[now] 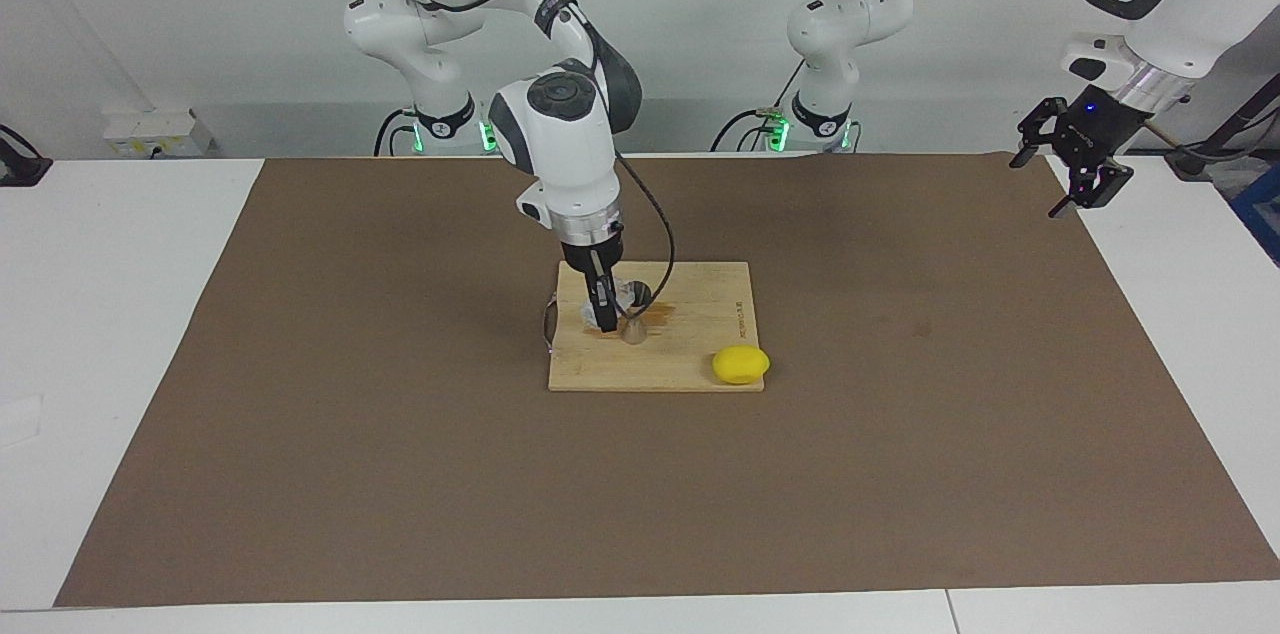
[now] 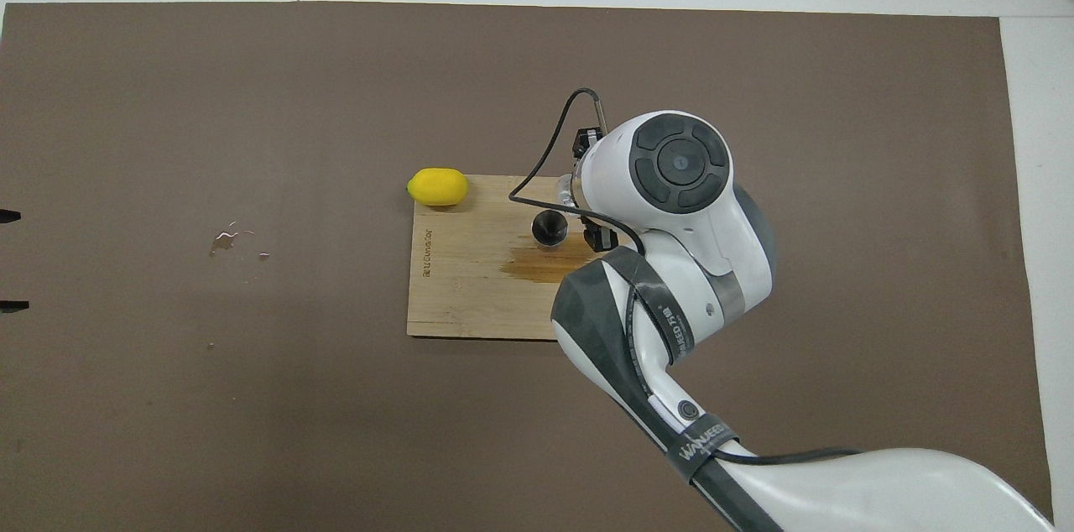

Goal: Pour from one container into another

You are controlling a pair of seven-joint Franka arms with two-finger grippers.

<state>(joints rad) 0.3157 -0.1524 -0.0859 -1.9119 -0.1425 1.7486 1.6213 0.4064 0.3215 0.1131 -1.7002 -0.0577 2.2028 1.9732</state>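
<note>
White walls are backing a white table (image 1: 120, 314) covered by a brown mat (image 1: 900, 414).

Facing view: a wooden cutting board (image 1: 700, 354) is lying mid-mat. The right arm is reaching down over the board, its right claw (image 1: 606, 310) pointing nearly straight down and clamping on the clear glass cup (image 1: 622, 298), fingers pressing its sides. The cup is sitting low, over the board's part farther from the robots, just beside the metal jigger (image 1: 634, 331). The jigger is standing upright on the board, close to the claw tip; whether they are touching, cannot tell. A wet brown stain (image 1: 655, 316) is showing on the board next to the jigger. A yellow lemon (image 1: 741, 364) is resting at the board's corner farthest from the robots, toward the left arm's end. The left arm is waiting raised over the mat's edge at its own end, left claw (image 1: 1072, 182) hanging with fingers apart, holding nothing.

Overhead view: the right arm's wrist is covering most of the cup; only a sliver of glass (image 2: 569, 195) is peeking out. The jigger (image 2: 550, 227) is showing its dark open mouth, beside the stain (image 2: 541, 266). The lemon (image 2: 437, 186) is overlapping the board (image 2: 453, 297) corner. Small droplets (image 2: 226, 237) are glinting on the mat (image 2: 252, 431) toward the left arm's end. Two dark tips of the left claw (image 2: 10, 260) are poking in at the frame edge, well apart.
</note>
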